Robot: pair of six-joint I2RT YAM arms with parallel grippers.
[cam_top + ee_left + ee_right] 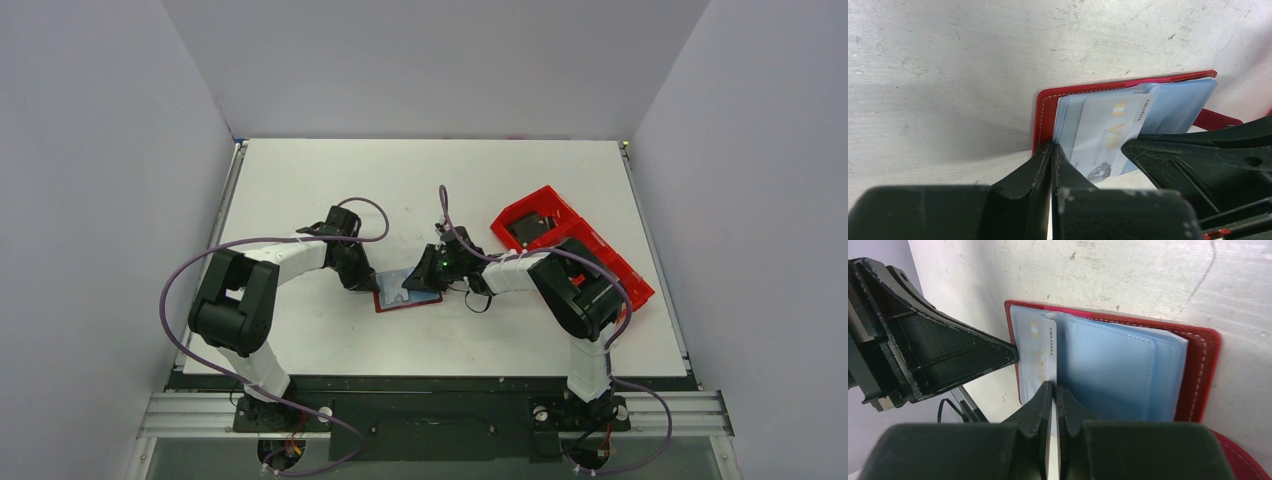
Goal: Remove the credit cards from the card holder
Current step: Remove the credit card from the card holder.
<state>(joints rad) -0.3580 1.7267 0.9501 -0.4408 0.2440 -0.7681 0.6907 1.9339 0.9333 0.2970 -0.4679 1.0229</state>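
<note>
While lying spread open on the white table [300, 180], sits flat between the two grippers: dark-red card holder [383, 301].
Shows the left gripper [1052, 149] closed tight on nothing, its tips touching the holder's left edge near a corner. Shows the right gripper [1054, 386] pinched shut on the edge of a pale credit card [1040, 352] that lies slanted over the light blue sleeves [1113, 370]. Leaves the bright red tray [520, 206] well apart, beyond the right arm.

Both arms bend inward to the centre of the top view, wrists tipped down, fingertips facing each other. The left gripper [365, 285] has its jaws pressed together. The right gripper [412, 285] pinches a credit card [1038, 352] by its edge.
</note>
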